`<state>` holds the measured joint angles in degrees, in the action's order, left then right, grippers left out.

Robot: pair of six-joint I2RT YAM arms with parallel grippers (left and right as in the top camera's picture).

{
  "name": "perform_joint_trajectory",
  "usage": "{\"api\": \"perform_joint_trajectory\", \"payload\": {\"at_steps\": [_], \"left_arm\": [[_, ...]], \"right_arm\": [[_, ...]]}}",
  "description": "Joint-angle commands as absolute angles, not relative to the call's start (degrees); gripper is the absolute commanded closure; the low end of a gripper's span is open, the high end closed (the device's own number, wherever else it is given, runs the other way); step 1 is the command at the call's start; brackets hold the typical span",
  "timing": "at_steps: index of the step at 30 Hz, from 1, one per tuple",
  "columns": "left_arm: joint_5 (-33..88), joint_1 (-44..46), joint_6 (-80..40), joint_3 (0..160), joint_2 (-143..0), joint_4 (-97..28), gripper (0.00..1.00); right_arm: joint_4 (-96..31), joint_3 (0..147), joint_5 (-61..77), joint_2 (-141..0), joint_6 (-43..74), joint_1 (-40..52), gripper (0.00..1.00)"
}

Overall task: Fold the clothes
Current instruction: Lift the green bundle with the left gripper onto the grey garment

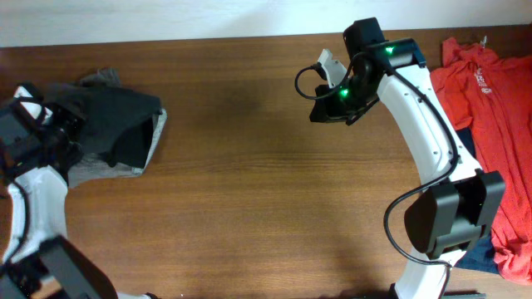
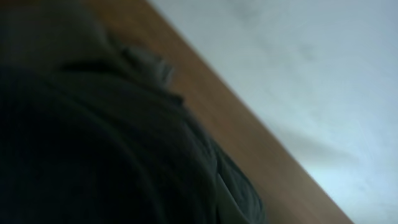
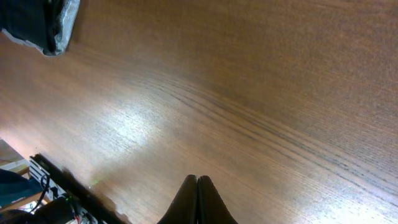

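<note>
A dark shirt [image 1: 116, 124] is bunched at the left end of the table [image 1: 249, 183]. It lies over a grey cloth [image 1: 87, 173], whose edges are seen above and below it. The left gripper [image 1: 51, 126] is set against the shirt's left side. Its wrist view is about half filled with dark fabric, so it cannot be told whether that claw is open or has hold of the shirt. The right gripper [image 3: 197, 186] is held over bare wood near the far edge, well apart from the shirt. Its fingers are pressed together with nothing between them. A red garment [image 1: 499, 100] is heaped at the right end, behind the right arm.
</note>
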<state>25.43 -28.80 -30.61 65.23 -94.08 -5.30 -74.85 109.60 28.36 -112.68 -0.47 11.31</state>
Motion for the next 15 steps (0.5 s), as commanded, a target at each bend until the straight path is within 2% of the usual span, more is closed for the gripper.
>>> {"api": "perform_joint_trajectory", "payload": {"at_steps": [1,7,8,9,10,11,12,13,14,15], "left_arm": [[24.6,-29.1,-29.0,65.8,-99.1,-5.1,1.0],[22.8,-29.2,-28.7,65.8,-101.1,-9.5,0.99],[21.8,-29.4,-28.6,65.8,-101.1,-11.6,0.98],[19.9,-29.6,-28.6,65.8,-101.1,-14.0,0.92],[17.7,-29.9,-28.6,65.8,-101.1,-16.4,0.82],[15.5,-30.2,-28.6,65.8,-101.1,-19.0,0.63],[14.1,-31.5,-28.6,65.8,-101.1,-24.2,0.13],[14.6,-32.3,-28.2,65.9,-100.8,-26.9,0.13],[16.4,-33.8,-24.1,66.1,-99.8,-30.5,0.02],[17.2,-34.7,-21.9,66.4,-98.9,-32.5,0.01]], "right_arm": [[-75.3,109.8,28.0,-112.6,-1.3,11.6,0.96],[-76.4,109.8,27.0,-112.6,-1.3,11.6,0.96],[-76.4,109.8,26.5,-112.6,-1.3,11.6,0.96],[-76.4,109.8,26.3,-112.6,-1.3,11.6,0.96],[-76.4,109.8,26.3,-112.6,-1.3,11.6,0.96],[-76.3,109.8,26.3,-112.6,-1.3,11.6,0.96],[-76.3,109.8,26.3,-112.6,-1.3,11.6,0.96],[-76.3,109.8,26.3,-112.6,-1.3,11.6,0.96],[-76.3,109.8,26.3,-112.6,-1.3,11.6,0.96],[-76.3,109.8,26.3,-112.6,-1.3,11.6,0.96]]}}
